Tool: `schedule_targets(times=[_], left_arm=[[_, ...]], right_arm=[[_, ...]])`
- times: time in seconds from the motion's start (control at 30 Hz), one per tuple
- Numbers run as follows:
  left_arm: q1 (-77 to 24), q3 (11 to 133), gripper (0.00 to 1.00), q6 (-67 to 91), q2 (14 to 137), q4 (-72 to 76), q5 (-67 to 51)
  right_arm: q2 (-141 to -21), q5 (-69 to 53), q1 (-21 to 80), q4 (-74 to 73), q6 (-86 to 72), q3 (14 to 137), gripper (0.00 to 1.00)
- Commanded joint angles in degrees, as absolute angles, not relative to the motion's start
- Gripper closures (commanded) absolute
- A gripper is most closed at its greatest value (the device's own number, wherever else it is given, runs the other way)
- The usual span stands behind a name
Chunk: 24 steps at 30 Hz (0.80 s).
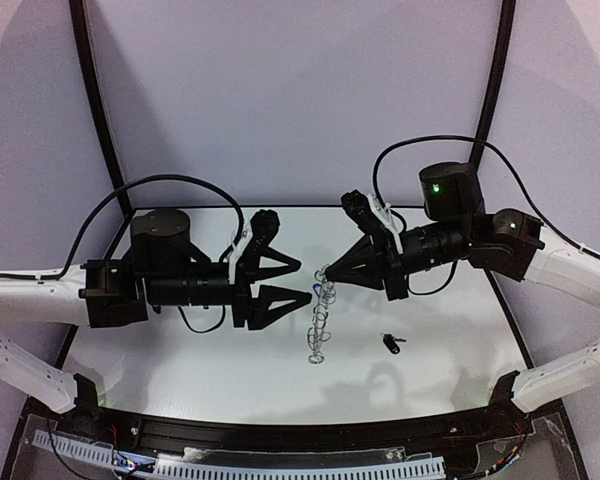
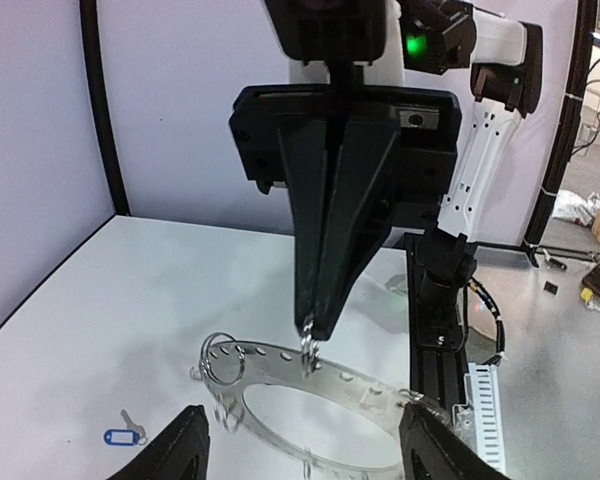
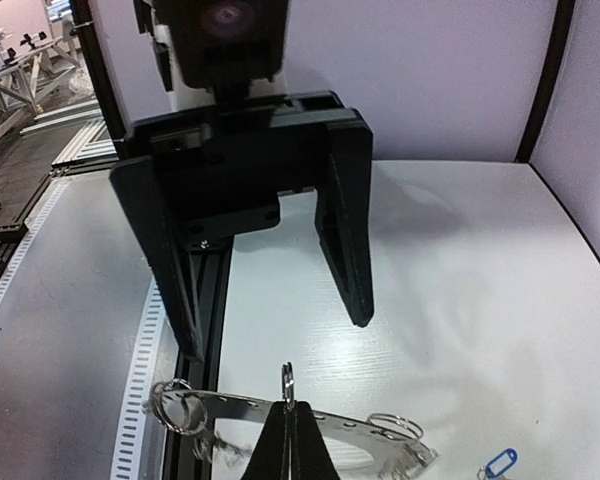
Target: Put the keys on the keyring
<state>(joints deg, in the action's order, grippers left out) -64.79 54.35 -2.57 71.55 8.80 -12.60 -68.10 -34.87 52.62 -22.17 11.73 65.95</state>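
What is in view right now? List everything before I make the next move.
keyring: one, grey disc with silver wire loops, mid-table between the grippers, one rim loop pinched by the right gripper.
blue-tag key: one, silver with a blue oval tag, lying on the table apart from the keyring.
black-head key: one, black, lying on the table to the right of the keyring.
table: one, white, under everything.
left gripper: one, black, open and empty, facing the keyring.
right gripper: one, black, shut on a keyring loop.
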Motion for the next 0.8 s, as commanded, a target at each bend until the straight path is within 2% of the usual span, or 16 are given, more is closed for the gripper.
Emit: schedule_targets(times=[0.0, 0.13, 0.4, 0.77], left_arm=[[-64.87, 57.54, 0.36, -2.29, 73.19, 5.4, -12.62], [-64.86, 58.79, 0.42, -2.27, 74.54, 4.92, -13.47], [-64.86, 59.29, 0.64, -3.67, 75.58, 3.42, -10.76], [-64.87, 59.49, 0.71, -3.87, 76.4, 3.22, -9.9]], right_arm=[[-69.49, -32.39, 53.79, -24.07, 11.73, 69.0, 1.0], [-70.33, -31.75, 54.02, -25.31, 12.27, 69.71, 1.0], [-70.44, -32.06, 54.36, -26.4, 12.5, 70.11, 1.0], [-71.63, -33.06, 54.9, -27.24, 12.78, 70.72, 1.0]])
